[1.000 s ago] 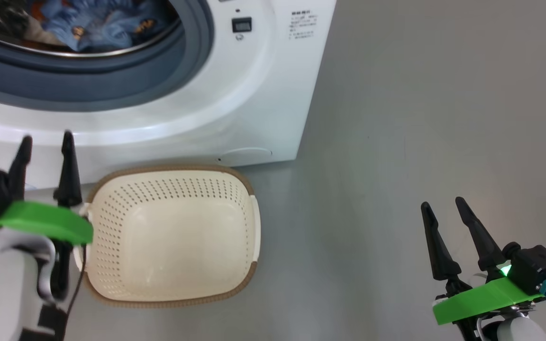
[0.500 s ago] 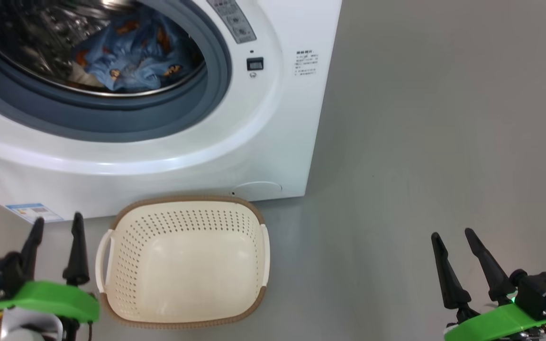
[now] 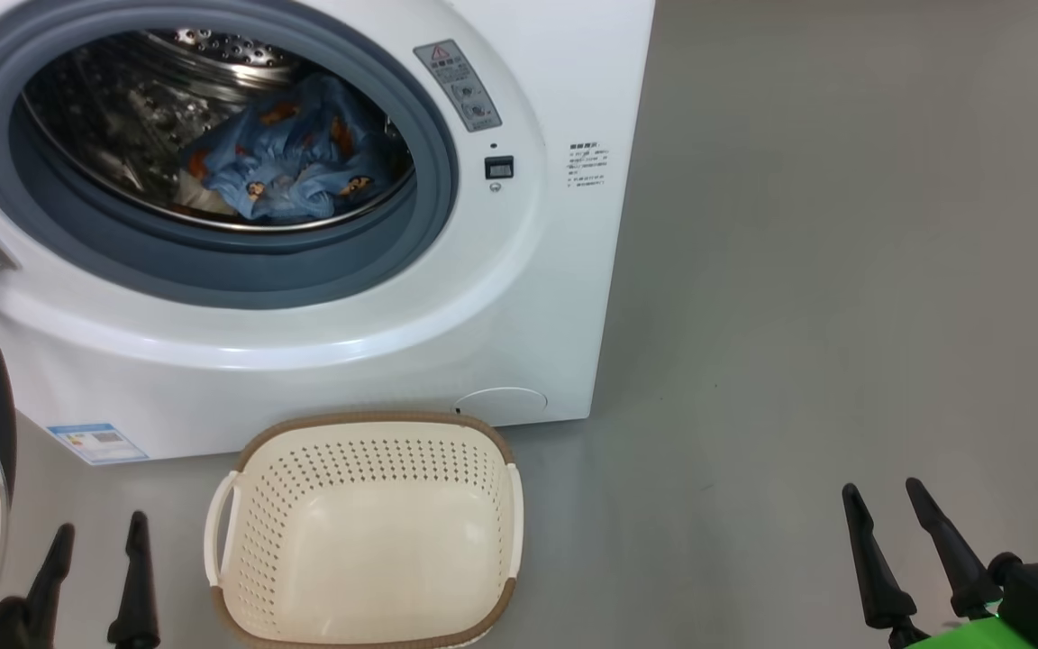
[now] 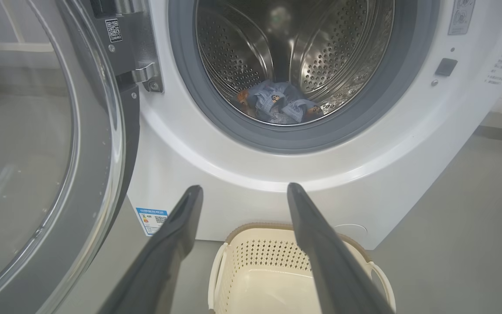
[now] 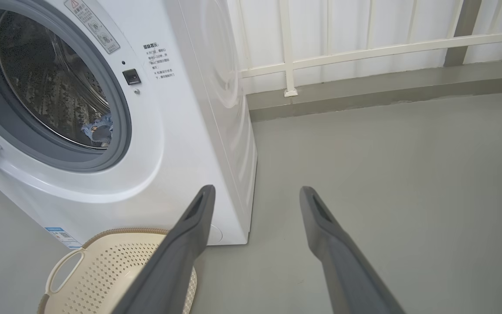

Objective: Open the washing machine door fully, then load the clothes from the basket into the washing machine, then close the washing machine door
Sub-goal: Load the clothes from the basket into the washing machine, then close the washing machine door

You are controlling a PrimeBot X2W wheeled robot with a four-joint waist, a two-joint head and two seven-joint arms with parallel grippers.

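While left gripper and right gripper gape empty, the blue label (tiny print) is illegible.

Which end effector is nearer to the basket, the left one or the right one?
Left. The left end effector is close beside the basket, on its left side; the right end effector is far off on the other side, above the floor.

Laundry corner, white washing machine, grey floor, white railing
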